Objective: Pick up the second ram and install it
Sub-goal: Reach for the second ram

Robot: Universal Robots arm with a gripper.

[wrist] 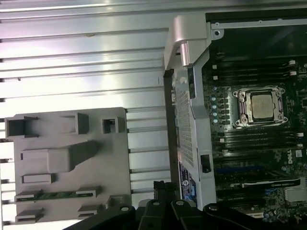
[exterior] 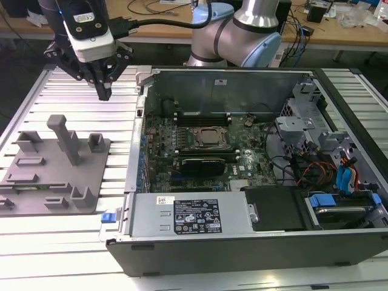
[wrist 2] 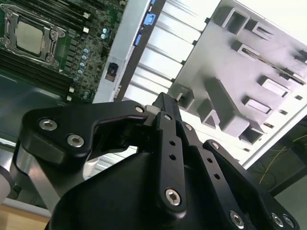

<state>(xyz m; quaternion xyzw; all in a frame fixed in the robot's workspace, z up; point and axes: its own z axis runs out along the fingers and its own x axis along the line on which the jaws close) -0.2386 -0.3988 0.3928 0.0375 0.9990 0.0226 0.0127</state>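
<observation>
Claw [exterior: 105,93] status: clenched, fingers pressed together with nothing between them. I hang above the slatted table [exterior: 121,118], between the grey fixture [exterior: 91,170] and the open computer case [exterior: 242,251], touching neither. The second ram [wrist: 57,194] sits in a slot along the fixture's edge, near the upright post [exterior: 63,139], well apart from my fingertips.

A grey plastic fixture [exterior: 54,176] with an upright post [exterior: 65,139] lay on the slatted metal counter [exterior: 60,242], just beside an open computer case [exterior: 242,251]. Inside sat a green motherboard [exterior: 160,142], its processor socket [exterior: 209,137] and a silver power supply [exterior: 191,212].
</observation>
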